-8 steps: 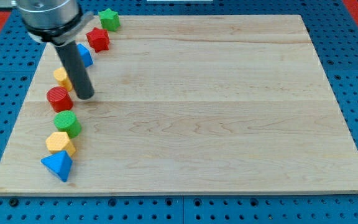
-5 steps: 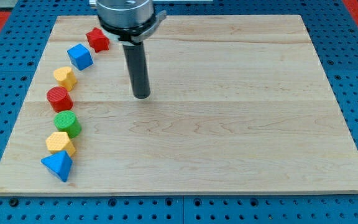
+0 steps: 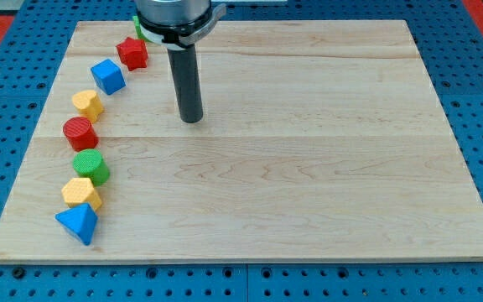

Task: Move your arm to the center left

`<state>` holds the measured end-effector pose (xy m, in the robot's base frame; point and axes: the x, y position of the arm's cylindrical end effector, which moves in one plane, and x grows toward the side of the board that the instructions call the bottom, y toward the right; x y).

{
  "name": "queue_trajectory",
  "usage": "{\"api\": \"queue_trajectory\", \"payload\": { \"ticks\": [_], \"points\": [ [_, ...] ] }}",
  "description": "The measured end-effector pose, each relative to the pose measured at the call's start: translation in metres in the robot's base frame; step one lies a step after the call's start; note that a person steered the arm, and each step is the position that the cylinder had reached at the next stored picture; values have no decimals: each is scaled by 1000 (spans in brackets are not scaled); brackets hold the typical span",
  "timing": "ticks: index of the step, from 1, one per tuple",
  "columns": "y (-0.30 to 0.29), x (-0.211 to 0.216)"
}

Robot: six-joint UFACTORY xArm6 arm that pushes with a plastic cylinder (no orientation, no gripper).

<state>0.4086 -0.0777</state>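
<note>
Showing two red, two yellow blocks.

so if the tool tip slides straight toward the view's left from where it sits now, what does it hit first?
Probably the red cylinder. My tip sits to its right with bare board between them. The yellow block lies just above that line, so a slightly higher path could clip it instead; depth is hard to judge from one view.

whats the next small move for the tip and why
Probably slide my tip toward the view's left and slightly down. It stands well right of the red cylinder and yellow block, short of the centre left. Stop before the red cylinder to avoid nudging it.
</note>
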Motion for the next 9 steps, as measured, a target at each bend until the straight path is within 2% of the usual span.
{"api": "queue_trajectory", "payload": {
  "ticks": [2,3,5,6,8,9],
  "points": [
    [-61,23],
    [-63,17],
    [-77,39],
    [-73,61],
    [-71,63],
    [-4,130]
  ]
}}
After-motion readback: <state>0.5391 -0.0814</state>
